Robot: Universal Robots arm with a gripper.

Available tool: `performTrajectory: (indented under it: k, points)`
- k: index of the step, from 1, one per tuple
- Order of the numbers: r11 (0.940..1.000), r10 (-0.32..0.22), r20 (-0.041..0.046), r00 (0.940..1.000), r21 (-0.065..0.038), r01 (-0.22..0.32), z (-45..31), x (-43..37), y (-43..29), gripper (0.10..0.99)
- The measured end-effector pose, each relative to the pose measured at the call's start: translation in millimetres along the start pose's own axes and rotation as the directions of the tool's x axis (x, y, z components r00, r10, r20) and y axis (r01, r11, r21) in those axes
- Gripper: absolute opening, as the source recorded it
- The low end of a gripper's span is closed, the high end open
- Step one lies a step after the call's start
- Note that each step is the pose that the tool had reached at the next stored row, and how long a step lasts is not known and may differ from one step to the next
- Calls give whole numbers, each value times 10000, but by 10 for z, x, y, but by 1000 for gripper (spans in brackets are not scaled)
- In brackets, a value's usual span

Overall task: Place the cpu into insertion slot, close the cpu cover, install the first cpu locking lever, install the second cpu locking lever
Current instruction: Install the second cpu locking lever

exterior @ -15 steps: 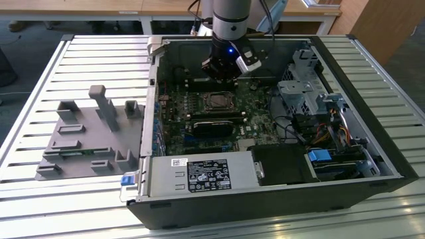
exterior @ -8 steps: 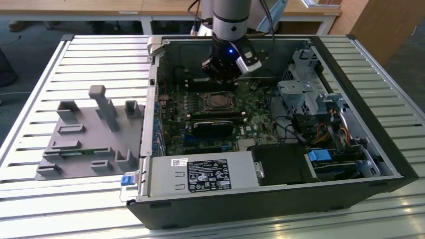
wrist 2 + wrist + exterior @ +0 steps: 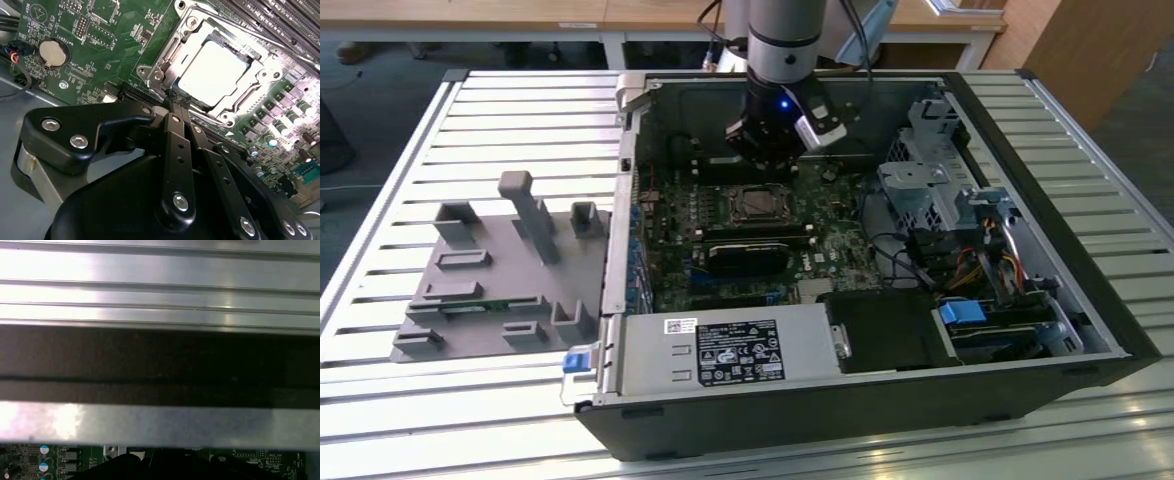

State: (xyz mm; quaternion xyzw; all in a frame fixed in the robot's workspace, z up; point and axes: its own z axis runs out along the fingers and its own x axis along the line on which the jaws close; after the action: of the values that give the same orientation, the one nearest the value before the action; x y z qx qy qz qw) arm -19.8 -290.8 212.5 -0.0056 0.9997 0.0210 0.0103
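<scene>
The cpu (image 3: 212,75) sits in the upper right of the second wrist view, a pale silvery square lying flat inside the insertion slot (image 3: 165,62), so the placing step looks done. The cpu cover (image 3: 250,97) appears to lie down around it, its silver frame bordering the chip and leaving the metal top bare through the cut-out. Whether either locking lever is latched cannot be told.

The gripper (image 3: 175,97) reaches up from the lower middle of that view. Its black fingers (image 3: 175,120) are drawn close together, with the tips at the near edge of the socket frame, and nothing can be seen held between them. That narrow stance would suit pressing or hooking a thin part at the socket's edge, though this is a judgement.

In the exterior view the gripper (image 3: 767,160) hangs in the upper middle of the frame, just above the socket (image 3: 755,204) on the green motherboard (image 3: 674,240), inside the open computer case (image 3: 854,400). A grey fixture tray (image 3: 494,270) lies at the exterior view's left on the slatted table (image 3: 400,400), well apart from the work.
</scene>
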Motion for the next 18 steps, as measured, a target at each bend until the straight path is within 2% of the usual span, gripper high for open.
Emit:
performTrajectory:
  k: [13, 18]
  points:
    - [10000, 1, 0, 10000, -1, -1, -3, 1, -72, 106]
    - [10000, 0, 0, 10000, 0, 0, -65, -1, -70, 106]
